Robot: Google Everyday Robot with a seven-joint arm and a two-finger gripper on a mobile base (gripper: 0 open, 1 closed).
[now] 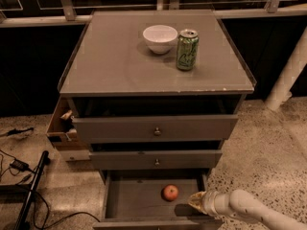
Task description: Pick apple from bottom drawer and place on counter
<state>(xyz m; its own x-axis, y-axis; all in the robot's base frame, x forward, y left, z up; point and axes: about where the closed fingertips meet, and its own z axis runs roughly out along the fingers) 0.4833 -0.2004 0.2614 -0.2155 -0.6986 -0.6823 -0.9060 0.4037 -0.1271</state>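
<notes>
The apple (pixel 170 192), small and red-orange, lies on the floor of the open bottom drawer (pixel 134 200), right of its middle. My gripper (pixel 195 201) reaches in from the lower right on a white arm and sits just right of the apple, a little lower, close to the drawer's right wall. It does not hold the apple. The counter (pixel 115 66) is the wide grey top of the cabinet above.
A white bowl (pixel 160 38) and a green soda can (pixel 186 49) stand at the back of the counter, near its middle. Two knobbed drawers (pixel 156 128) sit above the open one. A cardboard box (pixel 61 128) is at the cabinet's left; cables and a black pole (pixel 29 190) lie on the floor.
</notes>
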